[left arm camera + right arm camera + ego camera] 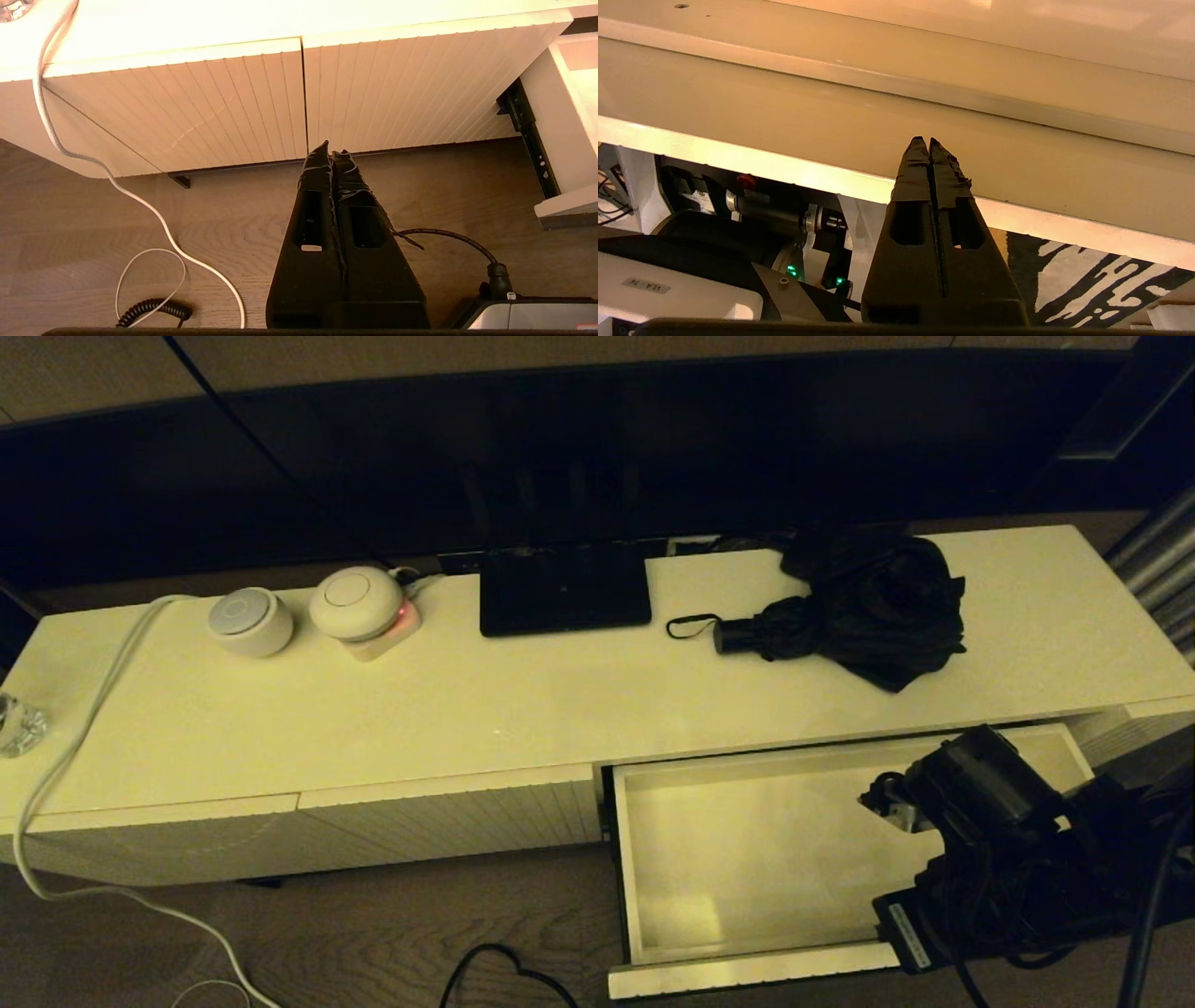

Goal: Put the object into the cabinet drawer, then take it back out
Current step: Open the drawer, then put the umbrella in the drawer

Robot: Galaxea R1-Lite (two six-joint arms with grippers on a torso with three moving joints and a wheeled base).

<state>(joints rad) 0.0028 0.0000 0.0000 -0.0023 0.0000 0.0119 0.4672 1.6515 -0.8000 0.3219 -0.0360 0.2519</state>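
We see the drawer [747, 859] pulled out at the right end of the cabinet [467, 709], w/ nothing lying on the bare floor that shows. The umbrella [859, 607] lies on the cabinet top, far side of the drawer and well apart from it, handle pointing left w/ its thin loop [691, 626] trailing off the end (fabric bunched loosely at the right). The right arm hangs over the drawer's right part; its wrist view shows the right gripper [928, 144] w/ fingers pressed together on nothing, the tips over a cream panel, though we can't tell which panel it is. The left gripper [331, 154] is held up in front of the cabinet, well above the floor, tips together too and empty, pointing at the seam between two ribbed fronts [210, 102] left of the drawer. On the top's left part sit two round white gadgets [250, 621], and a black stand [564, 588] sits mid-top. A white cable [84, 728] runs off the left end to the floor.
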